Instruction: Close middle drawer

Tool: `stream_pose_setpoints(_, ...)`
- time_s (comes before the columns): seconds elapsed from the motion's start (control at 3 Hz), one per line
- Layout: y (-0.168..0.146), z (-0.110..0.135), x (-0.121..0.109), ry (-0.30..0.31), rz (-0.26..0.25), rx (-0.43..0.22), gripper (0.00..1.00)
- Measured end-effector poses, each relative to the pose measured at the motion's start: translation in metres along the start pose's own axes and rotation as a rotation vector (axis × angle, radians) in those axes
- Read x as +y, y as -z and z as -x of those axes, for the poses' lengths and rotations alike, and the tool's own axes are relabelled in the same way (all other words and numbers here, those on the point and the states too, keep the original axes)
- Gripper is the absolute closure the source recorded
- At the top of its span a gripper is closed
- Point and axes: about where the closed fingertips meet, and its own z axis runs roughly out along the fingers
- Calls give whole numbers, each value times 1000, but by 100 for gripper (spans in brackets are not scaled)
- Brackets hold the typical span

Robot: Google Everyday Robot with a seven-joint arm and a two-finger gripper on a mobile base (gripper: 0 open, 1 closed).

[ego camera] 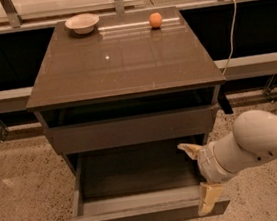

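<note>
The middle drawer (141,218) is pulled far out at the bottom of the cabinet. Its slim flat front faces me and its bare tray (136,170) is empty. My gripper (199,174) is on the white arm coming in from the right, at the drawer's right end. It is open and holds nothing. One beige finger (189,149) is over the tray's right rear part. The other finger (208,199) reaches down over the right end of the drawer front; I cannot tell if it touches.
Above the open drawer is a similar drawer with a taller front panel (131,130), slightly out. The glossy brown cabinet top (123,64) bears a white bowl (82,23) and an orange ball (155,19). A cable (230,30) hangs at the right. The floor is speckled.
</note>
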Motion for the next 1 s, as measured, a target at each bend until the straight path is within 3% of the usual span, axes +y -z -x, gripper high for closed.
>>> stream_pose_setpoints(0.33,-47,-19,7,7,27,-7,0)
stream_pose_setpoints(0.67,-95,-37,13,-28,35,-56,0)
stream_pose_setpoints(1.0,-119,-46,15,-48,36,-78,0)
